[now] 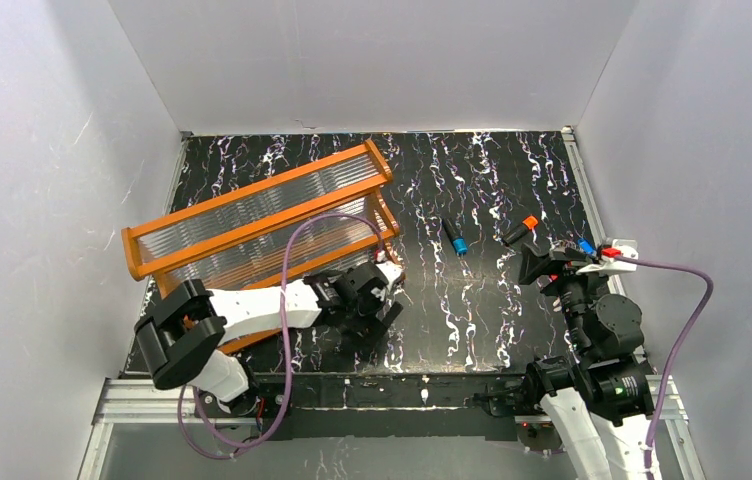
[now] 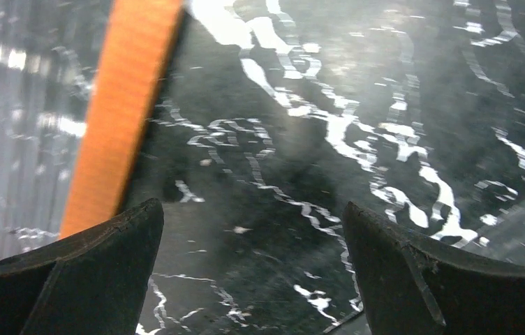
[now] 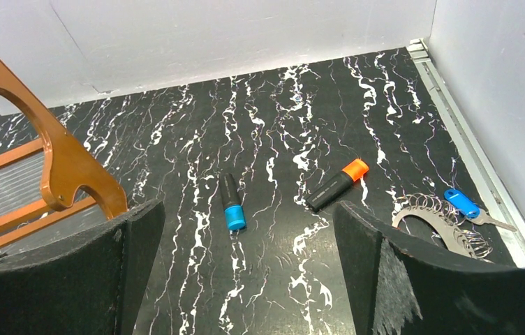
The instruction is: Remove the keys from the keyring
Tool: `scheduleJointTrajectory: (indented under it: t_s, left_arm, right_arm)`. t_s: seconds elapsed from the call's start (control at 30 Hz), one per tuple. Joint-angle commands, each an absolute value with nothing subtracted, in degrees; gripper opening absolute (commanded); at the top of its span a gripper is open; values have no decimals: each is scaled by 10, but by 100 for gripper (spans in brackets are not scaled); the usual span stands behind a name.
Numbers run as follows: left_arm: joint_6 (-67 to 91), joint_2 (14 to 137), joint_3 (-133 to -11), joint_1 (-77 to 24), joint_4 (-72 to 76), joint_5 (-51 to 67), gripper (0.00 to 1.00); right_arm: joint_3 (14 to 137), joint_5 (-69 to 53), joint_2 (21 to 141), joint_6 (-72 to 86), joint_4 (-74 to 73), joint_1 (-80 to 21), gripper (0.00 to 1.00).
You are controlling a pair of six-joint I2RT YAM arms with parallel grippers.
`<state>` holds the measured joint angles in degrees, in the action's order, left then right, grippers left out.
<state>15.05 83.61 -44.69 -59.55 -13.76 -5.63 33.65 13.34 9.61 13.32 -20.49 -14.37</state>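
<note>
Right gripper [image 3: 246,258] spread wide, empty, hovering above the table; left gripper [image 2: 253,237] likewise wide apart, empty, low over the surface. Beyond the right-hand finger of the right gripper, near the side wall: keyring [image 3: 433,209] lying flat as a tangle of silvery loops and fine chain, with a blue-headed key [image 3: 462,203] on its far side, blade pointing towards the metal rail [image 3: 469,153]; lower part of the ring cut off by that finger; other keys not distinguishable. Ahead of the gap between the right gripper's fingers: black cylinder with blue tip [image 3: 231,202]; just right of it and apart, black cylinder with orange tip [image 3: 338,185], both lying free, neither touching the keyring. Beyond the left-hand finger: orange rack [image 3: 64,160] with ribbed clear panels, tilted; the same orange frame close above the left gripper's left-hand finger in its own blurred view. Black table [image 3: 281,105] veined in white, enclosed by plain white walls [image 3: 211,35]. Purple cable [image 1: 332,215] arching over the left arm.
</note>
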Motion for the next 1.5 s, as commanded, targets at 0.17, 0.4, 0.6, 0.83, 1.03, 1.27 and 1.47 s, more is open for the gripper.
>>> scheduleJointTrajectory:
  t_s: [0.17,0.4,0.6,0.83,1.03,1.27,1.47]
  left_arm:
    - [160,892,-452,-491,-196,-109,98]
    - [85,962,-506,-396,-210,-130,98]
    - [25,1043,-573,-322,-212,-146,98]
    - [-28,1123,-635,-238,-211,-170,98]
    - [-53,1156,-668,-173,-212,-182,98]
    - [-52,1168,-694,-127,-212,-181,98]
    - [-38,1164,-698,-113,-208,-194,98]
  right_arm:
    - [343,140,81,128,-189,-142,99]
    - [342,141,75,128,-187,-142,99]
    - [341,141,75,128,-188,-142,99]
    - [343,143,77,128,-190,-142,99]
    - [344,147,82,129,-192,-142,99]
    - [345,143,91,129,-194,-142,99]
    - [345,148,102,132,-195,-142,99]
